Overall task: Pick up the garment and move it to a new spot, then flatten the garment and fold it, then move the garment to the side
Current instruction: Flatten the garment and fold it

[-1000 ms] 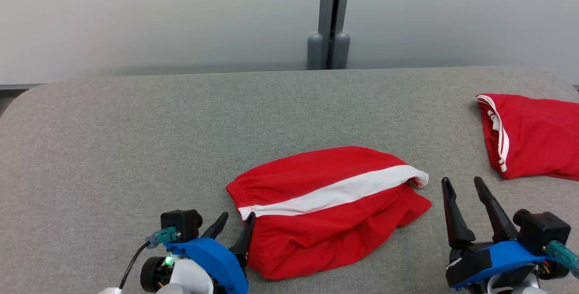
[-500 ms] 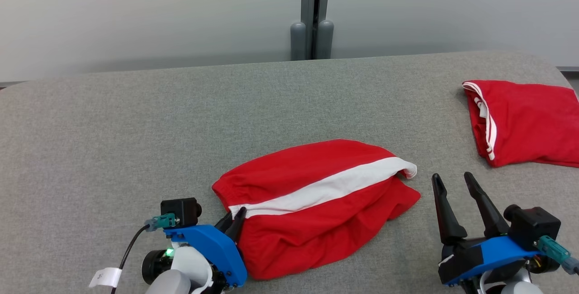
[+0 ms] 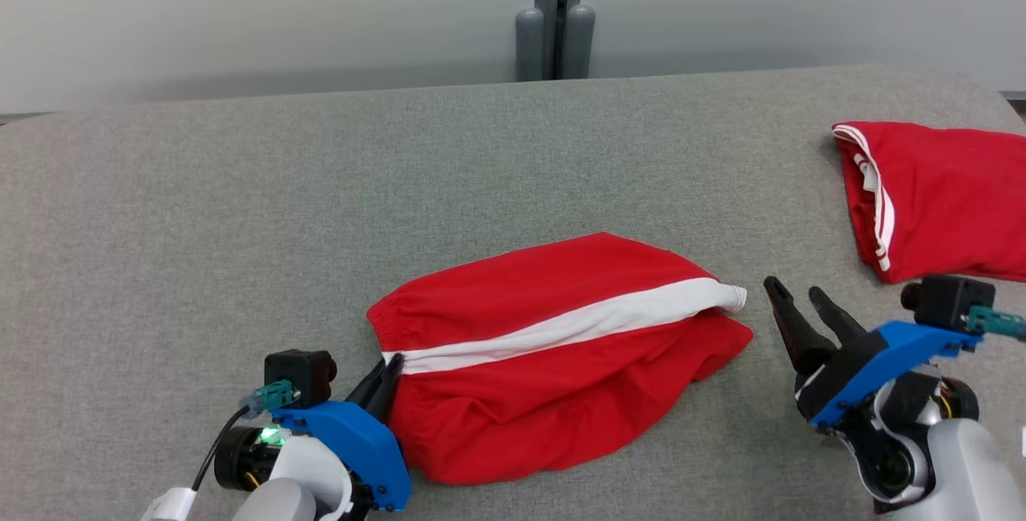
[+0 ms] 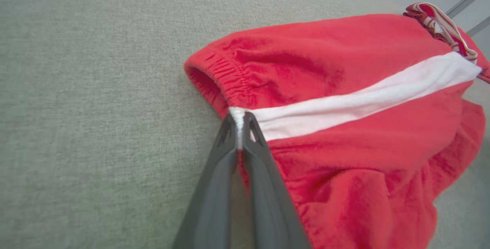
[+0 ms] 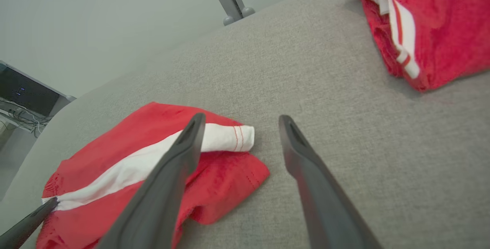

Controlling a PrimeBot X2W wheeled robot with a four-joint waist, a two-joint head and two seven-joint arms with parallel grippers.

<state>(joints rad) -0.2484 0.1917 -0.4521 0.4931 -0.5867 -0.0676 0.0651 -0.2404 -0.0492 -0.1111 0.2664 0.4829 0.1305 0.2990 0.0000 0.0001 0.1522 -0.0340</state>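
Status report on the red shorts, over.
Left claw shut on shorts waistband. Right claw open beside hem. Second red garment lies apart, far right.

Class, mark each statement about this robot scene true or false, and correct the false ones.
1. The left claw is shut on the red shorts, at the waistband end of their white stripe. True.
2. The right claw grips the shorts' leg hem. False: it is open, beside the hem, holding nothing.
3. A second red garment lies apart from the shorts, towards the robot's right. True.
4. The shorts hang in the air. False: they lie on the grey padded surface.
5. The shorts' stripe is blue. False: it is white.
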